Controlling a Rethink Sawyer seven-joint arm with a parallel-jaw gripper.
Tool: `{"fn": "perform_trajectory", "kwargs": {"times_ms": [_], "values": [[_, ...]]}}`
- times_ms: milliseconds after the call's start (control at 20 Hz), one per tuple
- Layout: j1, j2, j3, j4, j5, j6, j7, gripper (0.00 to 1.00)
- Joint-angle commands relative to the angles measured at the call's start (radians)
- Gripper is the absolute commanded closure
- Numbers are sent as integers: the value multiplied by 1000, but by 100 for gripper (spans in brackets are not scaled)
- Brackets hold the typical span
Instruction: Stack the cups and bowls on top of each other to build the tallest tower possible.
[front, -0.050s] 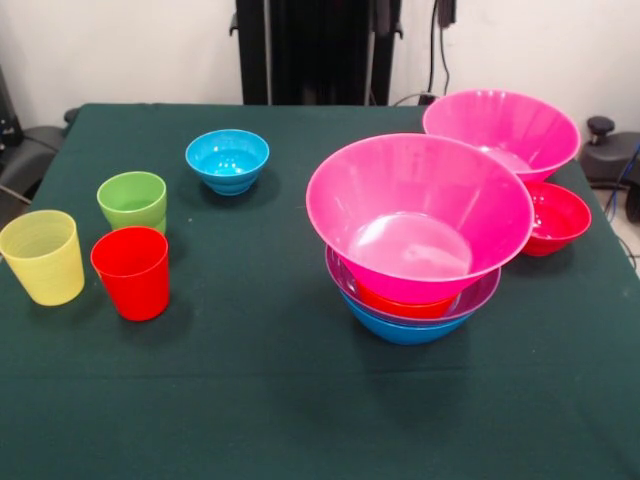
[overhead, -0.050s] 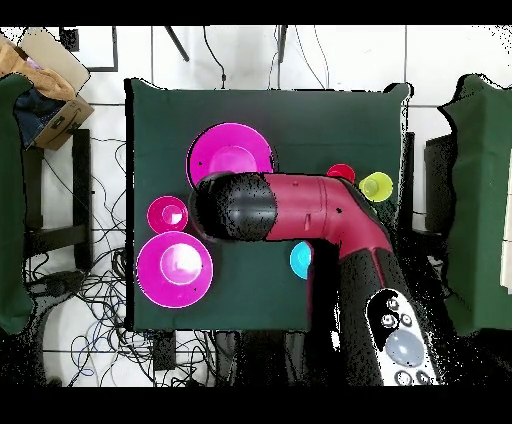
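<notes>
Arm (overhead, -0.050s: 300, 212) lies over the tower (front, -0.050s: 415, 250); pincer hidden, state cannot be told. Tower: glossy nested bowls, wide flared pink top (front, -0.050s: 420, 215). Ribbed cyan bowl (front, -0.050s: 228, 160) and three smooth tumblers (front, -0.050s: 131, 271) stand apart on green cloth (front, -0.050s: 260, 380).

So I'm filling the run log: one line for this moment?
tower: four bowls nested, pink on top | loose: pink bowl, crimson bowl, cyan bowl, three cups | claw: hidden under arm

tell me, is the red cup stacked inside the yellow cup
No, the red cup stands alone on the table, beside the yellow cup.
</notes>
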Motion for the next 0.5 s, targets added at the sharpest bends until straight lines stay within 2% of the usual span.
{"fn": "perform_trajectory", "kwargs": {"times_ms": [50,200,400,500], "values": [[-16,165,-22,-85,-56,39,29,0],[-17,191,-23,-107,-51,32,28,0],[4,195,-31,-38,-79,-56,44,0],[13,188,-30,-2,-70,-74,62,0]]}}
